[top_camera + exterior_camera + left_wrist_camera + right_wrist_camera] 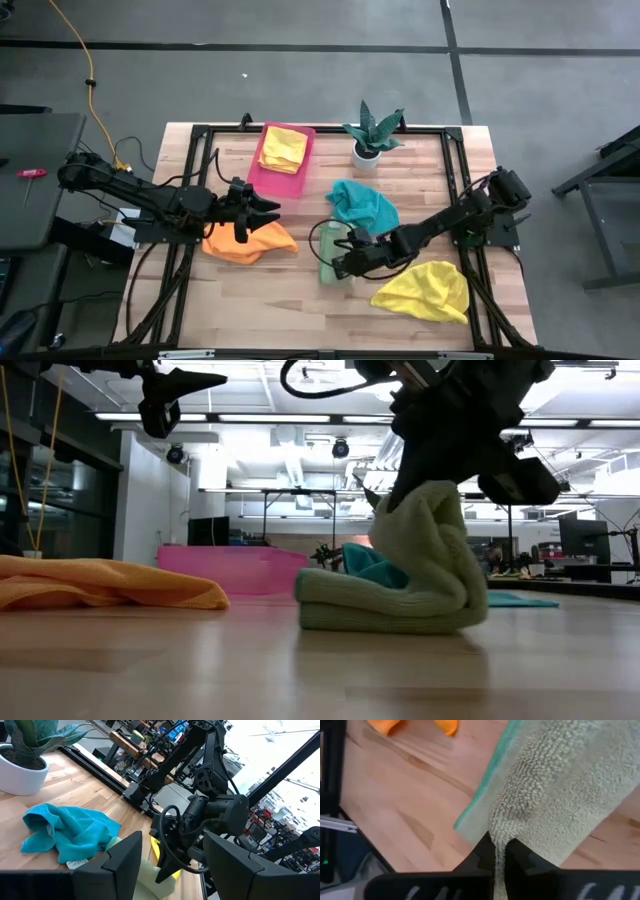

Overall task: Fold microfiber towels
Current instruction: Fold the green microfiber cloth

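Note:
The light green towel (400,595) lies near the table's middle, one part of it raised in my shut right gripper (343,264). Over the crumpled orange towel (250,241) at the left, my left gripper (271,211) hangs open and level with nothing between its fingers. The teal towel (362,204) lies bunched just beyond the green one. One yellow towel (425,292) lies crumpled at the near right. A second yellow towel (284,148) rests folded in the pink tray (272,180). My right gripper pinches a bunched part of the light green towel (501,834) between its two fingers, beside the teal-stitched edge (485,780). The fingers slant down from above and from the table's right. The held part stands raised; the lower part (370,615) lies doubled on the table.
A potted plant (372,135) in a white pot stands at the far middle, right of the pink tray. A black frame (452,150) runs along the table's edges. Bare wood shows along the near edge, left of the yellow towel.

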{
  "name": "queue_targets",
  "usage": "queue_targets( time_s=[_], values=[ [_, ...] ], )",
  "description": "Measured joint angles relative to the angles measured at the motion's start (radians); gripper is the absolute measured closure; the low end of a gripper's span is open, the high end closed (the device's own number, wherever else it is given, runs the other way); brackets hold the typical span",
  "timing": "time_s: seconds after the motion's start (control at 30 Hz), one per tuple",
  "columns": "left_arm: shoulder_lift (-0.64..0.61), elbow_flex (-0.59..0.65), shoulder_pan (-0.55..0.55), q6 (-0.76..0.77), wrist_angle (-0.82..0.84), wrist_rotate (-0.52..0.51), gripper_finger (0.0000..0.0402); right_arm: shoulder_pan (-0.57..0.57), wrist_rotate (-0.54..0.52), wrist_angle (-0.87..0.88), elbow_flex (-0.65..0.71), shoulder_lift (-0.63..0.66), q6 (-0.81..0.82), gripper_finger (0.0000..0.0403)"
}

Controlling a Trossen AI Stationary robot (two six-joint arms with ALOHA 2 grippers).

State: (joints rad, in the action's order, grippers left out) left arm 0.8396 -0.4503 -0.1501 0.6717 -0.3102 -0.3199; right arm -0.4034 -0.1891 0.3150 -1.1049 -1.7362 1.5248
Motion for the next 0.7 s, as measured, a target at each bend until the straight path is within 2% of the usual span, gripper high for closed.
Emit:
queue_targets(
  time_s=[0.43, 0.7],
  values=[
    [0.000, 0.000, 0.000, -0.001, 0.001, -0.001, 0.0202, 0.008, 0.025, -0.163, 0.000, -0.082, 0.043, 0.0383],
    [0.000, 0.000, 0.000, -0.002, 0.000, 0.000, 0.0202, 0.025, -0.033, -0.163, 0.000, -0.084, 0.133, 0.0335]
  ],
)
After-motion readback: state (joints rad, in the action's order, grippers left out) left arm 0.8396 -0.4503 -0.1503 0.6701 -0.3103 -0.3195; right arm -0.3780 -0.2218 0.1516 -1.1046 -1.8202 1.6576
